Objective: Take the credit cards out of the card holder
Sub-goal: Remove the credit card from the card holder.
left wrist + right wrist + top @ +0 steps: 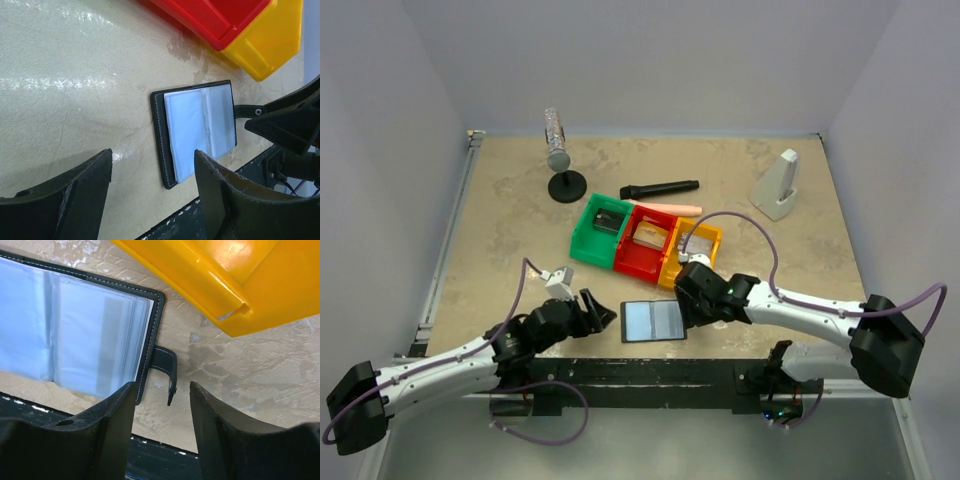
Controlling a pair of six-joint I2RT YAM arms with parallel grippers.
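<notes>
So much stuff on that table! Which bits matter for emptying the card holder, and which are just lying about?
In the job:
card holder, lying open
left gripper
right gripper, either side of the tab

Lying about:
green bin, red bin, yellow bin
black stick
pink stick
silvery cylinder on a stand
grey wedge

green bin | red bin | yellow bin (3 touching in a row) | black stick behind

**Black Holder, Bright Bins**

The card holder is black with pale stitching round its edge and bluish-white clear sleeves inside; its tab is black too. There are a green bin, a red bin and a yellow bin. The table is beige, mottled like stone.
</notes>
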